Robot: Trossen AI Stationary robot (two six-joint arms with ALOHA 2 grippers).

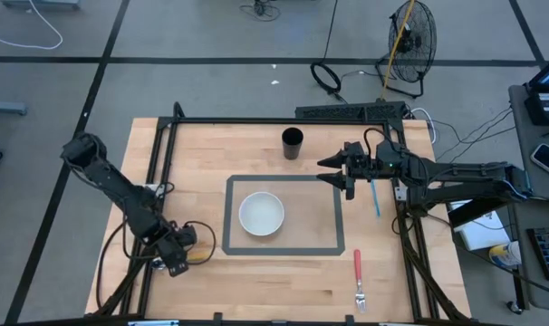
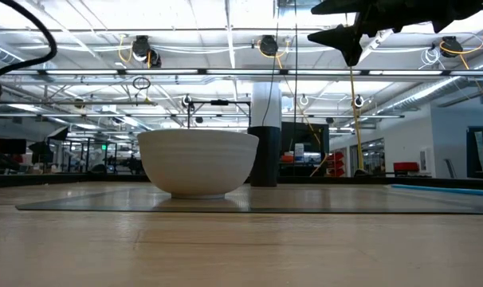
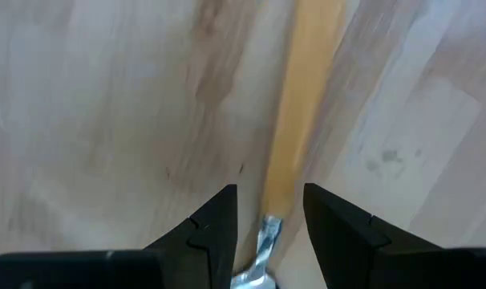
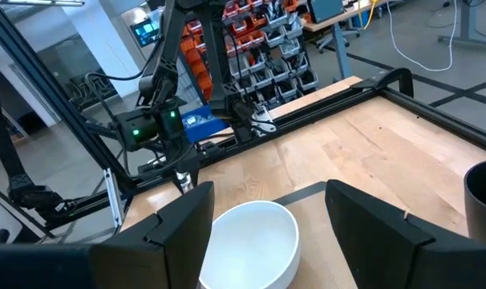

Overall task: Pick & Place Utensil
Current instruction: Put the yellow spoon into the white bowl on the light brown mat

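Yellow-handled utensil (image 3: 295,120) lies between left tool's (image 3: 269,215) fingers, seemingly ungripped.

Inside the grey taped rectangle (image 1: 284,252) only the white bowl (image 1: 261,214) stands, left of centre; the right half of the marked area is bare wood. The black cup (image 1: 293,143) stands just beyond the rectangle's far edge. The right gripper (image 1: 340,169) hangs above the rectangle's far right corner (jaws apart). The blue utensil (image 1: 375,196) and the red-handled fork (image 1: 358,279) lie outside the rectangle's right edge. The left gripper (image 1: 186,254) sits low at the table's left edge, straddling the yellow-handled utensil (image 3: 295,112).
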